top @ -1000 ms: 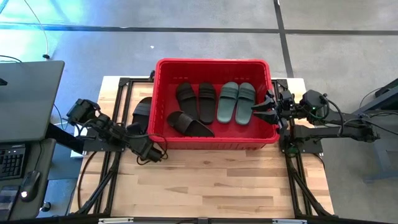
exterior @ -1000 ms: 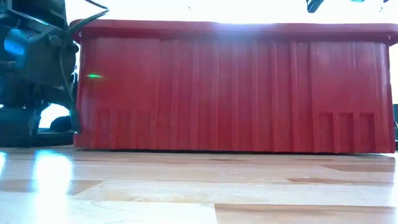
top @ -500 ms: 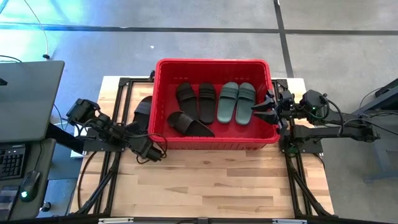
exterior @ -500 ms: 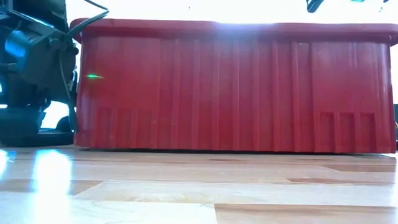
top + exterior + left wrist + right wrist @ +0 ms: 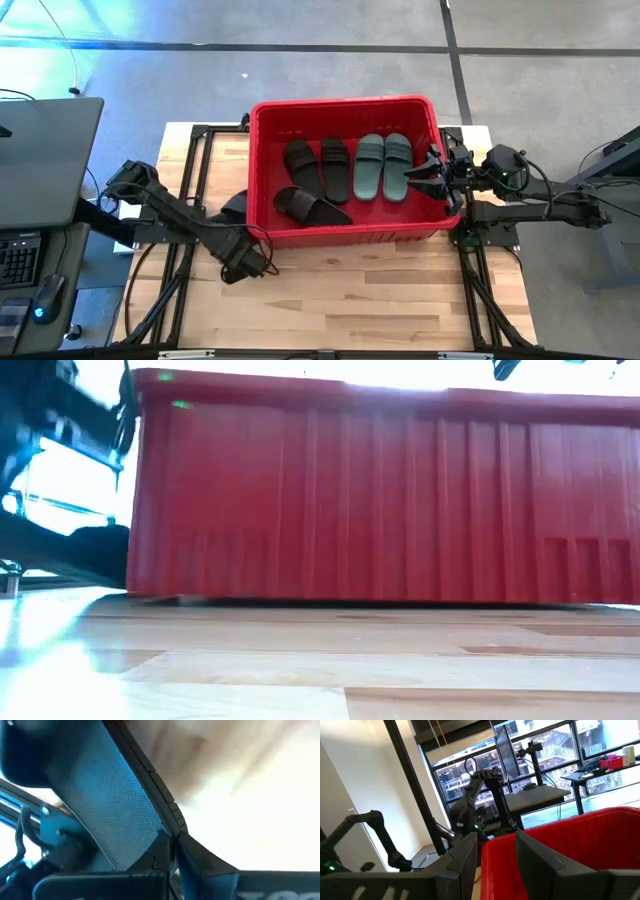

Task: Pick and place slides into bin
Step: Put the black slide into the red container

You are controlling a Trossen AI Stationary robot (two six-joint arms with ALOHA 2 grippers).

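Observation:
The red bin (image 5: 262,170) stands on the table's far half, slightly askew. In it lie three black slides (image 5: 300,160) and two green slides (image 5: 383,165). One more black slide (image 5: 237,205) sits outside, by the bin's left wall near its near corner, partly under my left arm. It also shows as a dark slanting shape (image 5: 70,555) in the low view. My left gripper (image 5: 173,851) is shut on this slide. My right gripper (image 5: 412,180) hovers open over the bin's right rim, touching nothing. My left gripper is shut on the black slide outside the bin. Its textured surface (image 5: 120,815) runs right down to the closed fingers (image 5: 160,847). The arm hides the place of contact from above, so which part it has cannot be told.
Black frame bars (image 5: 190,150) run along the table's left and right sides. The wooden table (image 5: 350,290) stretches in front of the bin. A dark desk with a keyboard (image 5: 40,170) stands off the table's left.
My left gripper has moved toward the table's near edge, along the bin's left wall to its near left corner. The black slide has come with it, nearer and partly under the arm. The bin has shifted and turned slightly, its near right corner going toward the right.

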